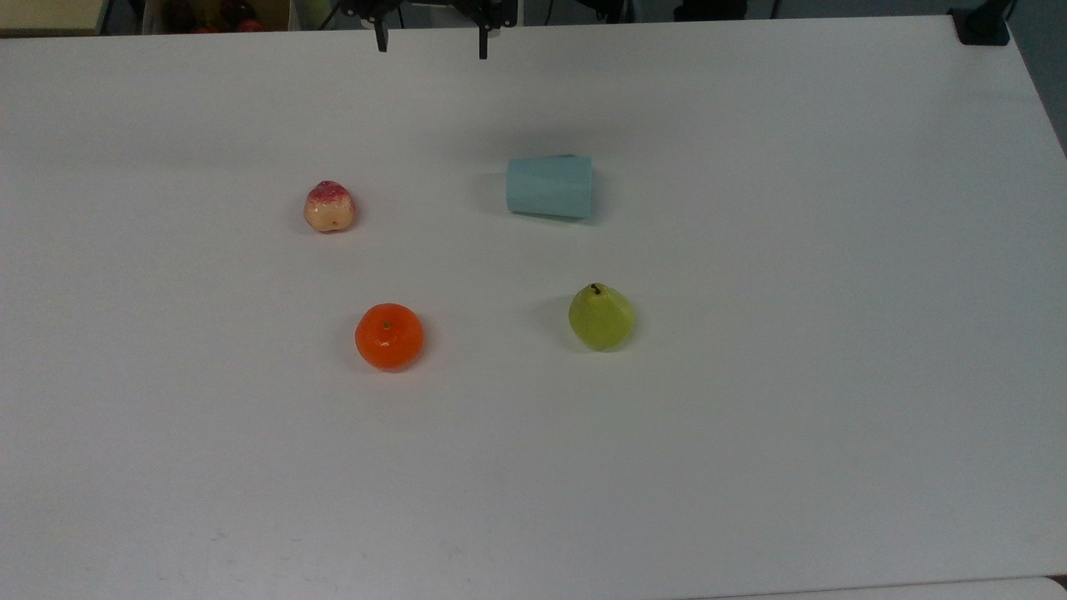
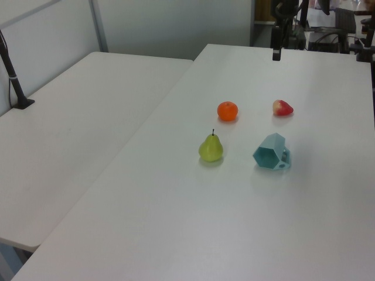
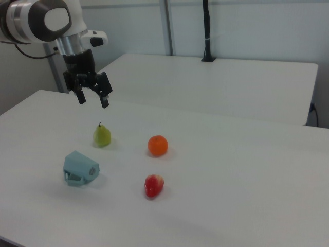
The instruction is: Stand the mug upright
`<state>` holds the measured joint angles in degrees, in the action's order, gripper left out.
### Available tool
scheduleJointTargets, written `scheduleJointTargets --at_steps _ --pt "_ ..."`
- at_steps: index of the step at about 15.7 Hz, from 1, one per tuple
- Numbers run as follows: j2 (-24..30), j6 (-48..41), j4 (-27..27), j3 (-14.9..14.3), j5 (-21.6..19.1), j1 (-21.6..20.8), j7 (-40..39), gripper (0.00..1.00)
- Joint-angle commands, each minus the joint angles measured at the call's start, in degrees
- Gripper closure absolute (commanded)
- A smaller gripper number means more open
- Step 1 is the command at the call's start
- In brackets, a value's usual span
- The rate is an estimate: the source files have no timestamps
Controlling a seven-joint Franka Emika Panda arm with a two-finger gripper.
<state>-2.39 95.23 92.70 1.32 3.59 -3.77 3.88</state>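
The gripper (image 3: 93, 98) hangs released, its 2 fingers spread and pointing down, high above the table (image 1: 750, 417) and well apart from the mug (image 1: 549, 187). The mug lies on its side near the table's middle, apart from the peach (image 1: 329, 207) and the pear (image 1: 601, 317). Its faceted, tapered wall could slip or roll away if pinched off-centre. The arm (image 3: 46, 20) reaches in from the right view's left.

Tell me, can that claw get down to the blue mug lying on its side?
Probably yes. The gripper hangs open above the table, and the mug lies alone, with the pear and other fruits well apart from it.
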Motion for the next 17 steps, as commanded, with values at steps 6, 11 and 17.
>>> scheduleJointTargets --at_steps 6,11,17 --pt "0.72 -1.19 1.52 -0.18 0.98 -0.45 -0.98 0.00" --pt "0.80 -4.69 1.43 1.40 10.44 -5.18 1.38 0.00" --pt "-0.77 -12.78 1.60 3.68 20.39 -16.17 10.24 0.00"
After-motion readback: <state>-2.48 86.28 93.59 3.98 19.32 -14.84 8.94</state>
